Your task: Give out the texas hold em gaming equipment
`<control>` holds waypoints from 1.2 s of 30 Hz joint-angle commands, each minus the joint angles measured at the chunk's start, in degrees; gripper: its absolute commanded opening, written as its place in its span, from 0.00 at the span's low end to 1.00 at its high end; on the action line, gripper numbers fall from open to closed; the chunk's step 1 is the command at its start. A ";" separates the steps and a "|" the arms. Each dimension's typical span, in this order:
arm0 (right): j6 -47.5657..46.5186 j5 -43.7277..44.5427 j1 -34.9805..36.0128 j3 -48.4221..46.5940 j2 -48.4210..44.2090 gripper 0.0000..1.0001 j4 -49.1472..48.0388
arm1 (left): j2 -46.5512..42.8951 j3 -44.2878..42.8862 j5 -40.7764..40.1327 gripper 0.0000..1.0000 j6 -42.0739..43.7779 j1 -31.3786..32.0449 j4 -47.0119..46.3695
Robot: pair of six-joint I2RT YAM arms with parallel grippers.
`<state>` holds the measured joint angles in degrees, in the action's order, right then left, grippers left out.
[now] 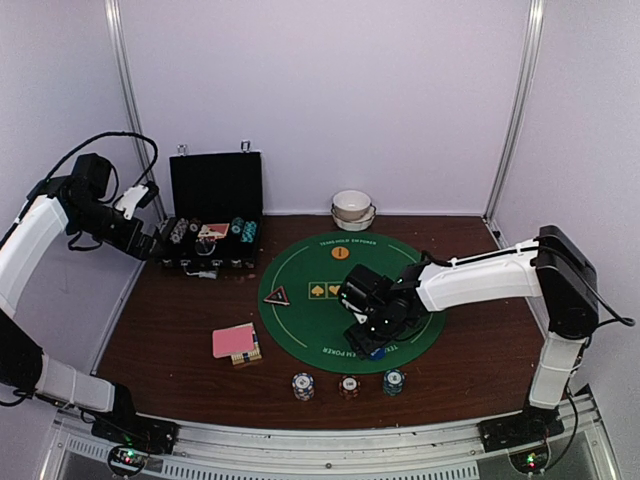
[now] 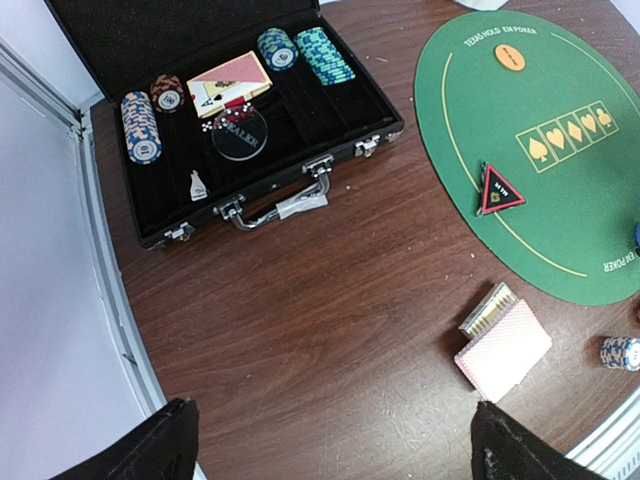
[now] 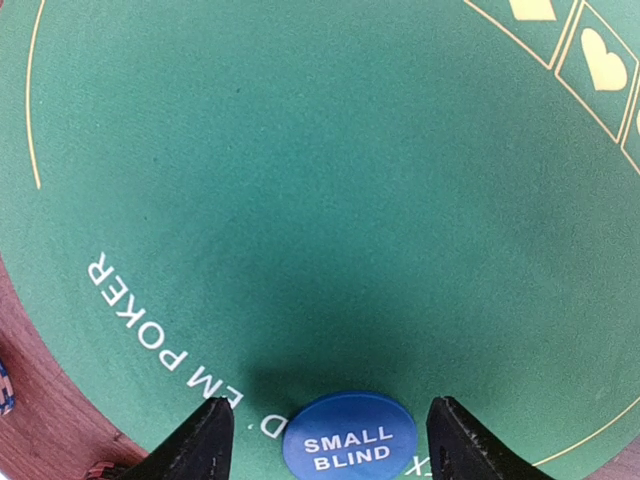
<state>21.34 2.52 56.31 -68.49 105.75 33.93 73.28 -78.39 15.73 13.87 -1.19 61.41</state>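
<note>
My right gripper (image 3: 330,412) is open low over the green poker mat (image 3: 300,180), its fingers on either side of the blue "SMALL BLIND" button (image 3: 349,436) with a gap at each side. The button lies flat at the mat's near edge (image 1: 377,352). The orange button (image 1: 340,253) and the red triangular button (image 1: 276,295) also lie on the mat. A pink-backed card deck (image 1: 233,341) rests left of the mat, and three chip stacks (image 1: 348,386) stand in front of it. My left gripper (image 2: 335,440) is open and empty above bare wood by the case.
The black hinged case (image 2: 150,40) stands open at the back left, holding chip stacks (image 2: 141,127), cards and a clear dealer disc (image 2: 239,135). White bowls (image 1: 352,208) sit stacked behind the mat. A second small card pack (image 2: 487,308) lies beside the deck.
</note>
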 commanded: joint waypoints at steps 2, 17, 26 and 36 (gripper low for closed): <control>0.85 2.73 0.46 0.19 1.36 0.68 -0.81 | -1.46 -1.24 1.45 0.98 0.87 -0.43 -0.39; 2.59 2.70 -0.55 5.12 0.85 0.56 -1.88 | -1.75 -1.33 3.08 0.98 1.41 -0.48 -0.15; 3.17 3.60 -3.29 9.95 -3.30 0.48 -1.86 | -2.36 -1.28 3.42 0.98 1.51 -0.46 -0.11; 2.89 5.55 -6.12 13.82 -7.57 0.48 -0.36 | -2.81 -1.06 3.72 0.98 1.79 -0.42 0.02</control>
<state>24.23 3.33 52.05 -57.01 99.81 27.73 71.66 -78.39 18.28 14.70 -1.19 61.45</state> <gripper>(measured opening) 0.478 0.976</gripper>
